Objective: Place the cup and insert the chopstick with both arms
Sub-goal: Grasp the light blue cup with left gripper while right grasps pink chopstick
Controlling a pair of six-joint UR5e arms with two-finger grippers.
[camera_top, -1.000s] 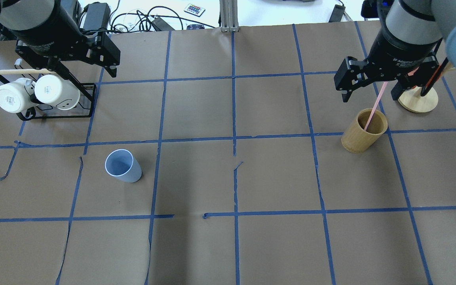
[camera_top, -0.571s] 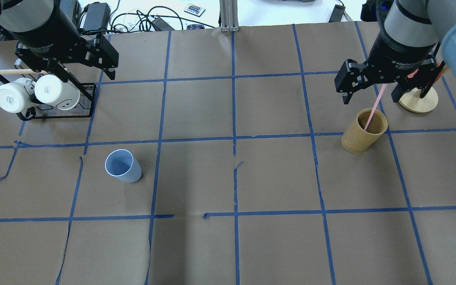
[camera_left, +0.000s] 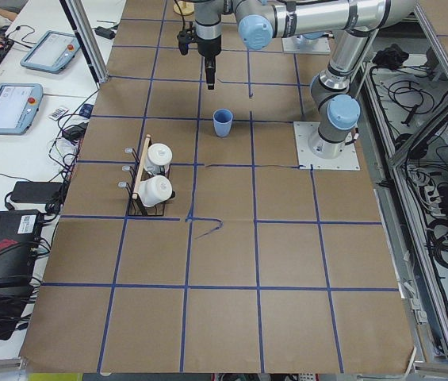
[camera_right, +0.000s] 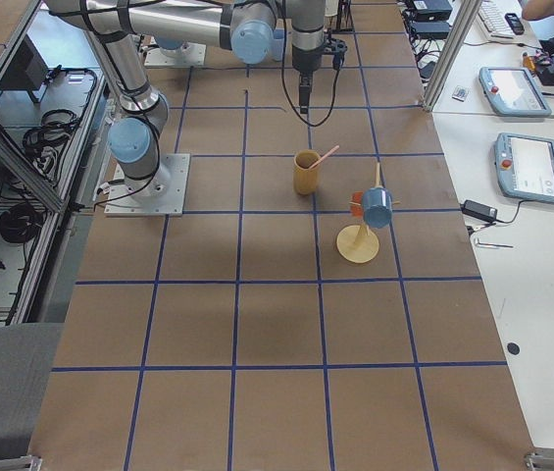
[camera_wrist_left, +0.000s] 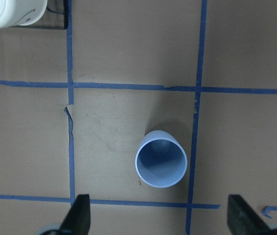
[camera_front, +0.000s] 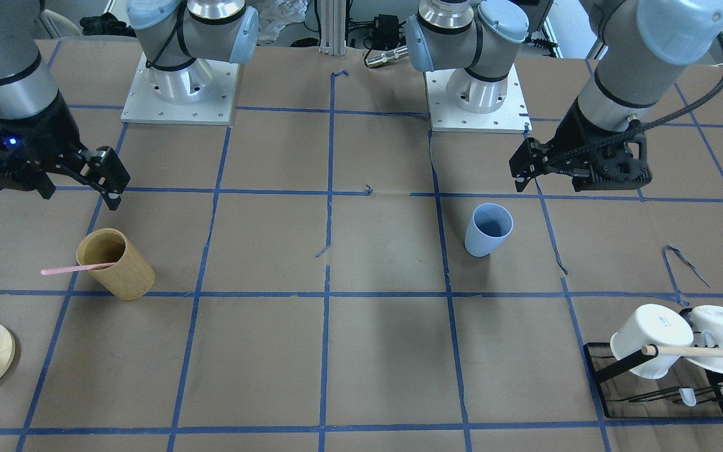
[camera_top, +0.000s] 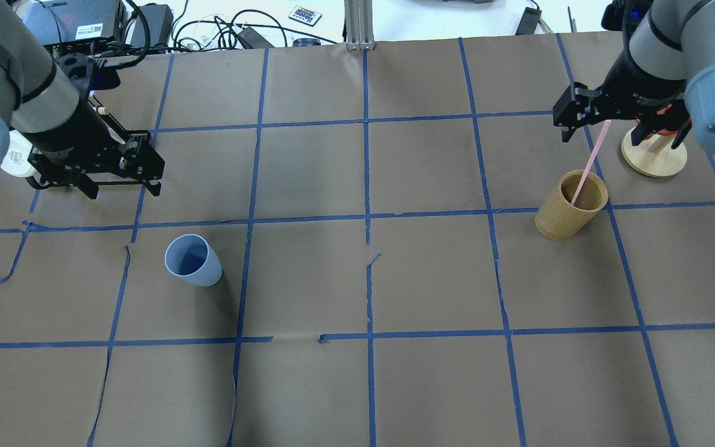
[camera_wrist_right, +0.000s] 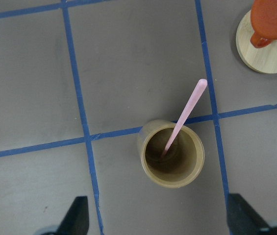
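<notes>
The light-blue cup (camera_top: 193, 261) stands upright on the left half of the table, also in the front view (camera_front: 488, 229) and the left wrist view (camera_wrist_left: 161, 158). My left gripper (camera_top: 123, 188) hangs open and empty above the table, beyond and left of the cup. One pale-pink chopstick (camera_top: 590, 162) leans in a tan wooden cylinder (camera_top: 571, 208), also in the right wrist view (camera_wrist_right: 185, 115). My right gripper (camera_top: 621, 133) is open and empty, above and just beyond the cylinder. In both wrist views the fingertips (camera_wrist_left: 79, 215) (camera_wrist_right: 77, 215) stand wide apart.
A black rack with white mugs (camera_front: 656, 342) and a wooden dowel stands at the far left, partly hidden by my left arm in the overhead view. A round wooden stand (camera_top: 652, 158) with an orange piece (camera_wrist_right: 273, 19) stands right of the cylinder. Blue tape lines grid the brown table.
My left gripper has moved from over the mug rack toward the blue cup. My right gripper has shifted slightly farther and to the right. Both stay open; cup and chopstick have not moved.
</notes>
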